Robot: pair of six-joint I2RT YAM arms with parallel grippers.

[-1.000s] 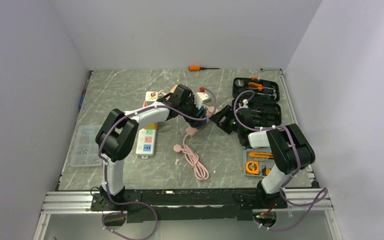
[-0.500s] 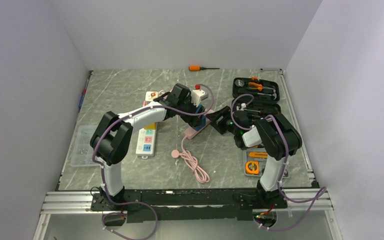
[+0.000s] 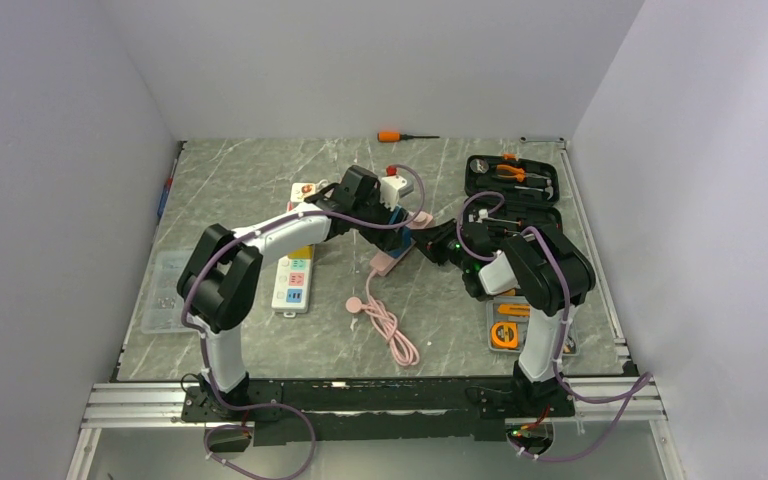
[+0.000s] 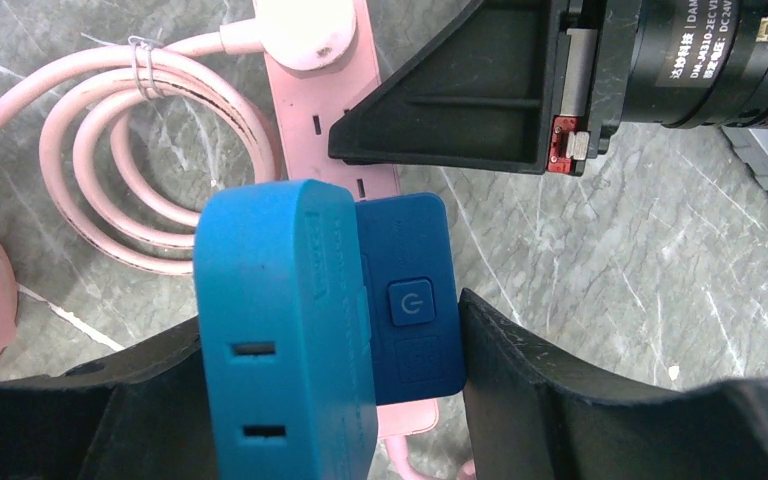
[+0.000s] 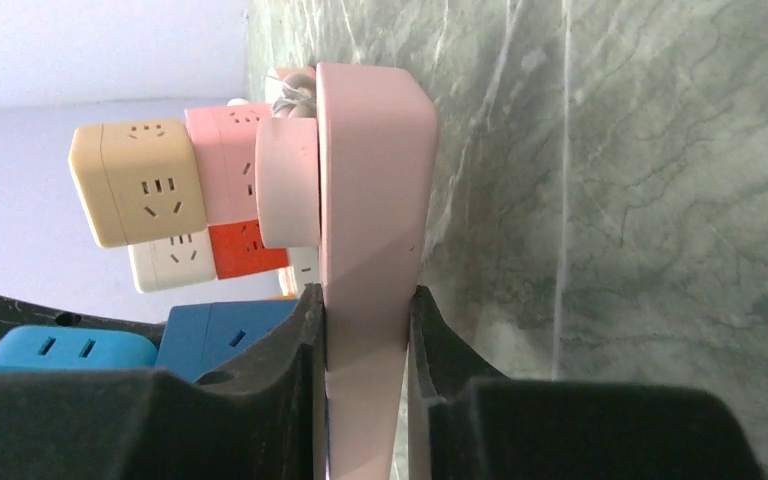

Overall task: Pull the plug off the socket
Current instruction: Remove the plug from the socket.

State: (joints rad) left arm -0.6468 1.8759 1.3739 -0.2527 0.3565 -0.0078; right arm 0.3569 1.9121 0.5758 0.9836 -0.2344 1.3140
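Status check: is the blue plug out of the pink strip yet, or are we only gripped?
Done: both grasps look set. The right pincer clamps the pink power strip, and the left pincer is closed on the blue plug. In hand: nothing shows separation; the plug sits against the strip. Left: pull it free.

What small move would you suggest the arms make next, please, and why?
Probably draw the left end effector straight away from the pink power strip while the right end effector holds it: the left is shut on the blue adapter, which looks seated on the strip, and the right clamps the strip's sides.
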